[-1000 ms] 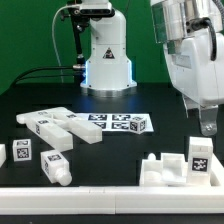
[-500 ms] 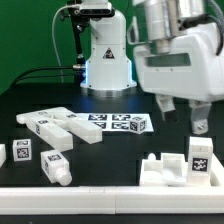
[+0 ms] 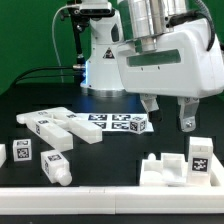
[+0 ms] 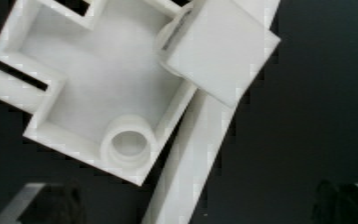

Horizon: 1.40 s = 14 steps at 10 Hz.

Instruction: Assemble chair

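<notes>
- Nearest, blocky chair pieces (image 3: 176, 164) stand on the black worktop (image 3: 100, 150) at the exterior view's right front. More tagged pieces (image 3: 50, 160) lie at the left front.
- Above the right-hand group hangs the tool (image 3: 168, 120), fingers spread wide, gripping nothing.
- Farther back, long chair parts (image 3: 55, 125) lie beside the marker board (image 3: 115, 122).

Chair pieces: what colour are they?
Chair pieces are white, carrying black-and-white square tags; clearest in the exterior view.
</notes>
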{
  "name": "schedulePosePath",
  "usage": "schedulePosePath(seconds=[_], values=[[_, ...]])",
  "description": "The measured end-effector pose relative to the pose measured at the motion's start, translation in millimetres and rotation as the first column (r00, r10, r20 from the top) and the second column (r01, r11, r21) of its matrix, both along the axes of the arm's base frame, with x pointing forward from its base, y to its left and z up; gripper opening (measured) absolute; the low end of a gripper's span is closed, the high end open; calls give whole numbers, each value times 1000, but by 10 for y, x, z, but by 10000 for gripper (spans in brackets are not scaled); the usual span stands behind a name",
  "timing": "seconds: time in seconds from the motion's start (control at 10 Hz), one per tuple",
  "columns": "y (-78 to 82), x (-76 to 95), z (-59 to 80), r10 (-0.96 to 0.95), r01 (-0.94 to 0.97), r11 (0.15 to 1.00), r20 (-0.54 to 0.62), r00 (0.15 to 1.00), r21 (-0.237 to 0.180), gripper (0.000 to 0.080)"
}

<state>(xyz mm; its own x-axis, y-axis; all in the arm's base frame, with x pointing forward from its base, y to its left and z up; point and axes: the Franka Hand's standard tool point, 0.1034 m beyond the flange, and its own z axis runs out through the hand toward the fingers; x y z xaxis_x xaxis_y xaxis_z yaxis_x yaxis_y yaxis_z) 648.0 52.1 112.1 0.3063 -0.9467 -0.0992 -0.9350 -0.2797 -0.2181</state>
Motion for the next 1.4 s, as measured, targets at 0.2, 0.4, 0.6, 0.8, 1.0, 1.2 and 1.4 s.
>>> schedulePosePath(seconds=[0.2, 0.4, 0.6, 0.8, 1.0, 1.2, 1.4], values=[[-363, -46, -101, -209, 209, 977, -4, 978, 47, 649], [-580, -102, -210, -379, 380, 923, -34, 925, 63, 649], [-528, -99, -206, -445, 448, 891, -52, 894, 75, 649], [-557, -107, -234, -557, 563, 820, -83, 826, 100, 649], [-1011, -234, -393, -682, 691, 712, -110, 723, 121, 649], [-1359, -386, -549, -790, 805, 582, -153, 593, 117, 649], [-1362, -398, -600, -854, 875, 471, -190, 483, 109, 649]])
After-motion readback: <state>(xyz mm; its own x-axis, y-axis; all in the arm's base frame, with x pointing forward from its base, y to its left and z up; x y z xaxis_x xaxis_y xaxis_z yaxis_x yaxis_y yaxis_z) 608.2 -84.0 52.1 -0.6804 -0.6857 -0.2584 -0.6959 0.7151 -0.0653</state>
